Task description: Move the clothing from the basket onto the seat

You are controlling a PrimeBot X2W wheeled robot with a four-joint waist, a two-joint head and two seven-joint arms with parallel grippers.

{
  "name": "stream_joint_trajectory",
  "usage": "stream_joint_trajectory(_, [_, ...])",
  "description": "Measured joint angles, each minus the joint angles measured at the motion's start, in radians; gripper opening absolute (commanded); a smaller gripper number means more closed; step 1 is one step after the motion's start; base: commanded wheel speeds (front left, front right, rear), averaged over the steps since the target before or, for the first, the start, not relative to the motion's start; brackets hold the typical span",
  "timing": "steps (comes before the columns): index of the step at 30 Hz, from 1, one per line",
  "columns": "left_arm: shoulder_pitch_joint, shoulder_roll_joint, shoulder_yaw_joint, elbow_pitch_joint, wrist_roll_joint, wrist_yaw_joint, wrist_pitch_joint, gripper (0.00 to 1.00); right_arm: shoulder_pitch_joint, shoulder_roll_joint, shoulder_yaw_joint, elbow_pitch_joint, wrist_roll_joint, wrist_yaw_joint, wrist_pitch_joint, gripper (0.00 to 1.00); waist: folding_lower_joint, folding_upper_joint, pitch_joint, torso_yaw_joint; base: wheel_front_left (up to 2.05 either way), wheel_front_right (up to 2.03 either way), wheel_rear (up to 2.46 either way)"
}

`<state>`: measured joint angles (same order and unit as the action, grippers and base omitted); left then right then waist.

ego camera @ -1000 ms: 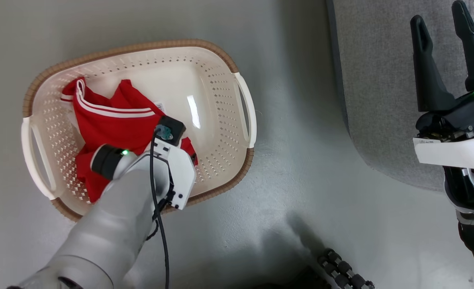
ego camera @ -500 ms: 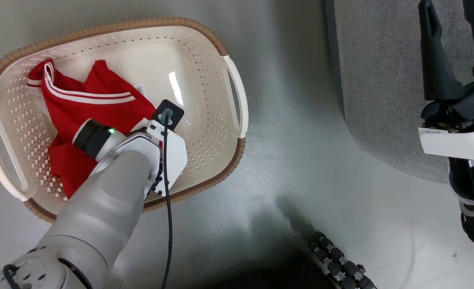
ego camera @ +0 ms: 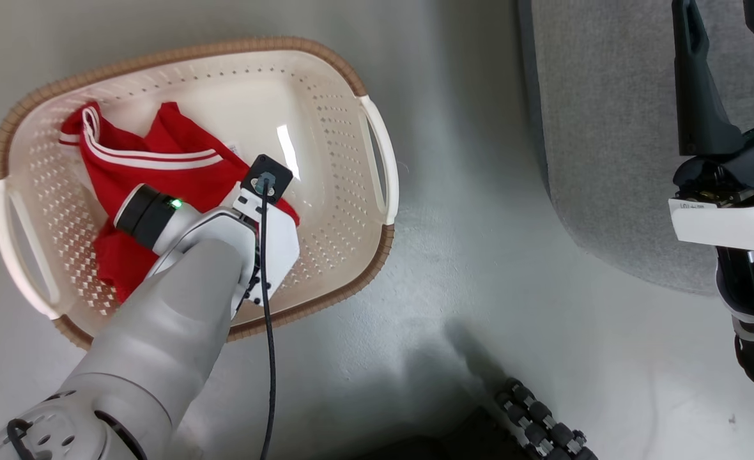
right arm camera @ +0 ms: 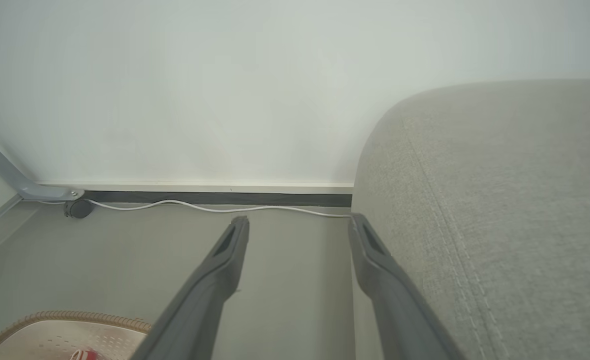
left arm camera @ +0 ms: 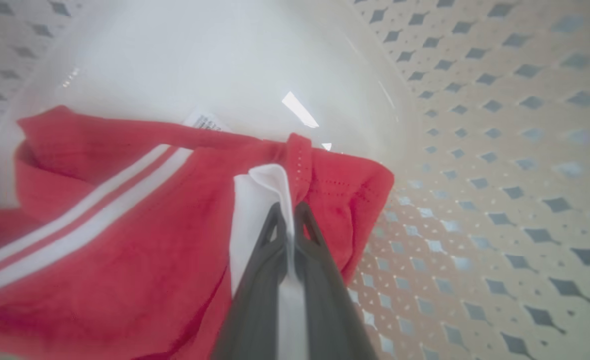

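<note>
Pale wall [right arm camera: 175, 75], grey floor [ego camera: 479, 255], white cable [right arm camera: 165, 201] along perhaps a dark skirting [right arm camera: 285, 199].

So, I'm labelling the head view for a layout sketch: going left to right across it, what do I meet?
clothing → basket's right handle → floor → seat → right tool, open

No legible text; print on label [left arm camera: 206, 121] in basket [left arm camera: 475, 150] too blurred.

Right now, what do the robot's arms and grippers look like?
Left arm: pale grey shell, black ring with a green light, white wrist block, black cable. Left gripper and right gripper: long dark tapered fingers; the right has a white band.
</note>
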<state>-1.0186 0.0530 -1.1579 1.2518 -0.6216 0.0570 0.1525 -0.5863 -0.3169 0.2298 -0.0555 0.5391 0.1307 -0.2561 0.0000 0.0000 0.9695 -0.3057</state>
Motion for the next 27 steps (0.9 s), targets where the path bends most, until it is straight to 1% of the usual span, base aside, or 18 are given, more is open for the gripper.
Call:
stream_joint_trajectory(7, [0.020, -0.001, -0.007, -0.042, -0.025, 0.015, -0.077, 0.00, 0.002, 0.000, -0.002, 0.012, -0.002, 0.000, 0.000, 1.00, 0.0000, 0.0000, -0.078, 0.017, 0.00, 0.00, 0.00])
stream_joint_trajectory(14, [0.103, -0.001, -0.004, -0.073, -0.084, 0.024, -0.174, 0.00, 0.026, -0.002, 0.002, 0.042, -0.007, 0.000, 0.000, 1.00, -0.0001, 0.0000, -0.183, 0.038, 0.00, 0.00, 0.00])
stream_joint_trajectory(20, [0.177, -0.003, -0.004, -0.107, -0.137, 0.041, -0.266, 0.00, 0.069, -0.008, 0.007, 0.079, -0.029, 0.000, 0.000, 1.00, 0.0000, 0.0000, -0.290, 0.062, 0.00, 0.00, 0.00])
stream_joint_trajectory(21, [0.205, -0.004, -0.004, -0.116, -0.154, 0.043, -0.301, 0.00, 0.085, -0.007, 0.008, 0.091, -0.040, 0.000, 0.000, 1.00, 0.0000, 0.0000, -0.328, 0.070, 0.00, 0.00, 0.00])
stream_joint_trajectory(23, [0.233, -0.004, -0.004, -0.125, -0.174, 0.050, -0.335, 0.00, 0.102, -0.006, 0.010, 0.107, -0.047, 0.000, 0.000, 1.00, 0.0000, 0.0000, -0.366, 0.078, 0.00, 0.00, 0.00])
stream_joint_trajectory(27, [0.288, -0.005, -0.002, -0.144, -0.198, 0.056, -0.377, 0.00, 0.147, -0.001, 0.012, 0.137, -0.056, 0.000, 0.000, 1.00, 0.0000, 0.0000, -0.445, 0.096, 0.00, 0.00, 0.00])
